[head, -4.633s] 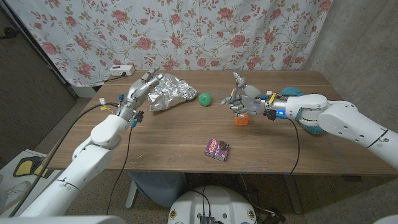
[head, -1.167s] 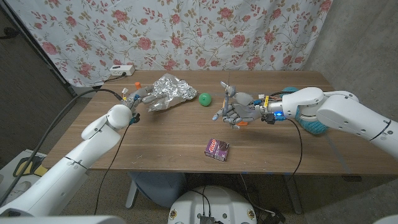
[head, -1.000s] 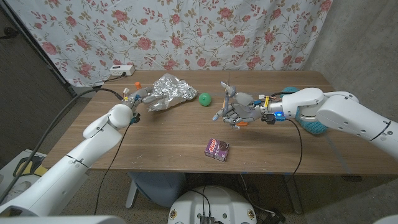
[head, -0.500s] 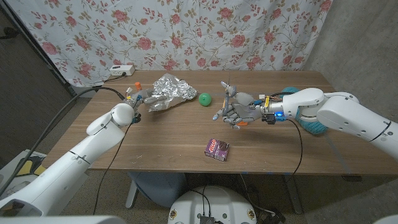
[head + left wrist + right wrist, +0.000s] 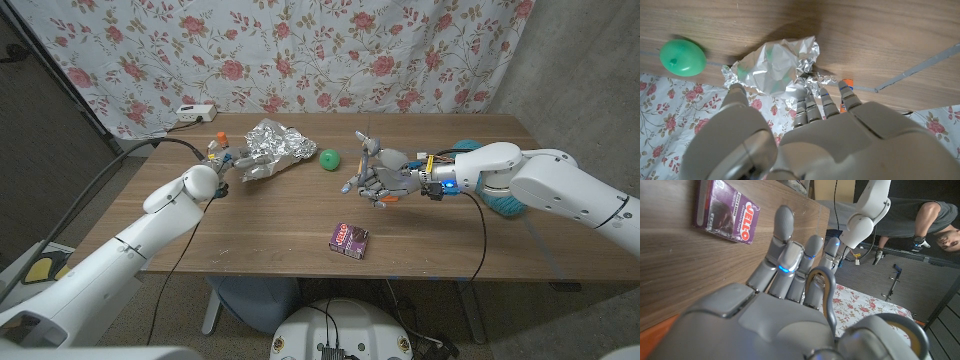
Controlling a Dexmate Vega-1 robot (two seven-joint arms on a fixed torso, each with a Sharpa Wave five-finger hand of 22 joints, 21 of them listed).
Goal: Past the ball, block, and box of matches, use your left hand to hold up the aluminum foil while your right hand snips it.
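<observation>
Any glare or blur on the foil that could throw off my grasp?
Head view: aluminum foil sharp, bright crinkle highlights, evenly lit. Left wrist view: foil crisp with mirror-like glints and green reflections; the left robot hand is soft-focus up close.

Head view evenly lit, soft overhead light, sharp throughout; short soft shadows under objects on the table (image 5: 280, 225). Dark corner at upper left. Aluminum foil (image 5: 775, 67) throws bright specular glare in the left wrist view; left hand (image 5: 790, 135) near the lens is soft. Right wrist view: right hand (image 5: 785, 295) blurred close up, background dim, edges stretched.
</observation>
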